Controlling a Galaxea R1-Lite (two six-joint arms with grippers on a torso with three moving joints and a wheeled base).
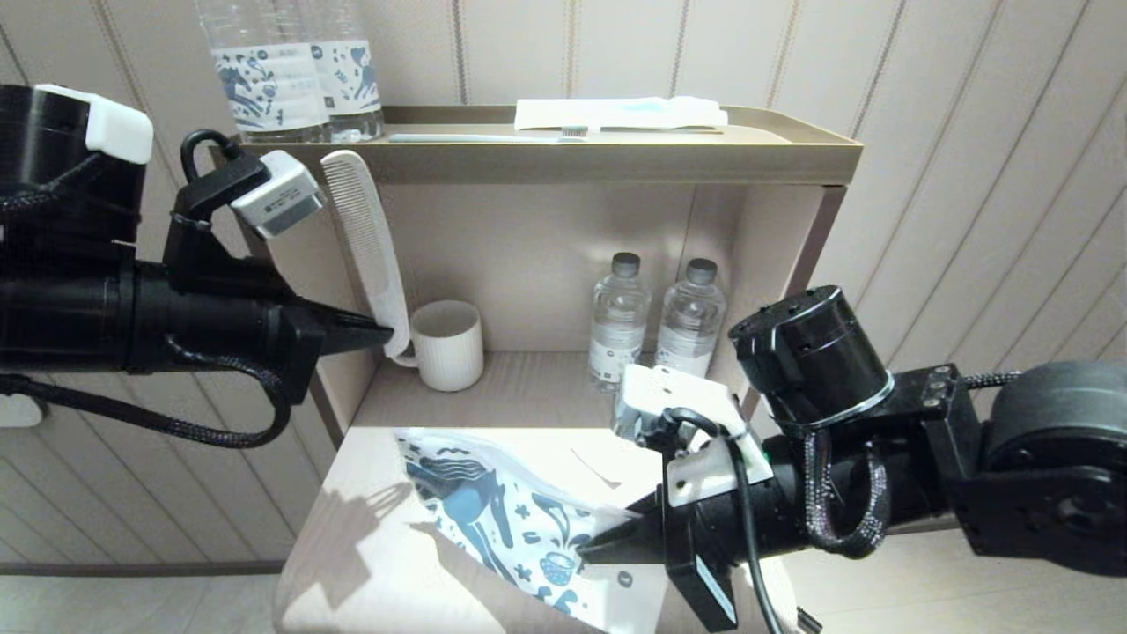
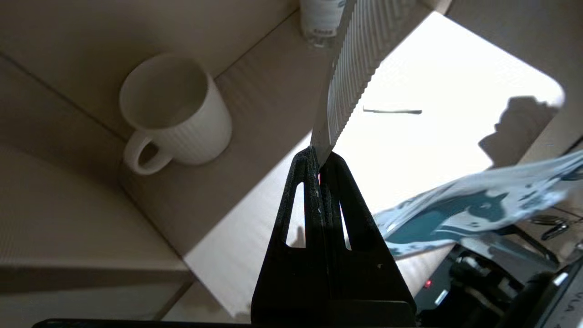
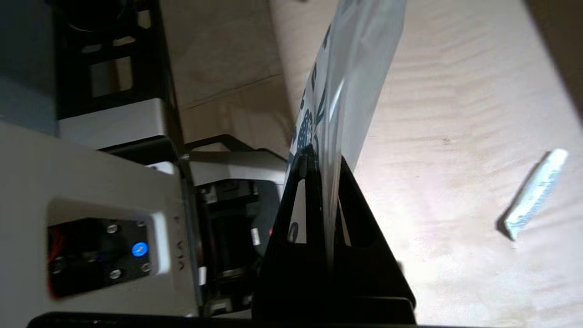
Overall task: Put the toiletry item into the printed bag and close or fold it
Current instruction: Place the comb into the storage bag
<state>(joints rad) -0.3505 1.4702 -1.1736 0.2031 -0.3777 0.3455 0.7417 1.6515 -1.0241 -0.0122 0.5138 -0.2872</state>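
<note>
Head view | left gripper level, jaws pinching slim white plastic comb upright | right gripper jaws pinching horse-printed white pouch above pale worktop.

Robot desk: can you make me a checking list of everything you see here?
Surface: pale wooden table, lit bright.
Job's things: white comb held upright above the table; printed bag lifted at one edge, comb not in it.
Clutter: white mug, two small bottles in the niche; two big bottles, toothbrush, white packet on the top shelf.
Grippers: left pincer shut on the comb's handle; right pincer shut on the bag.
Cables: black cables loop along both arms.
Surroundings: striped panelled wall.
</note>
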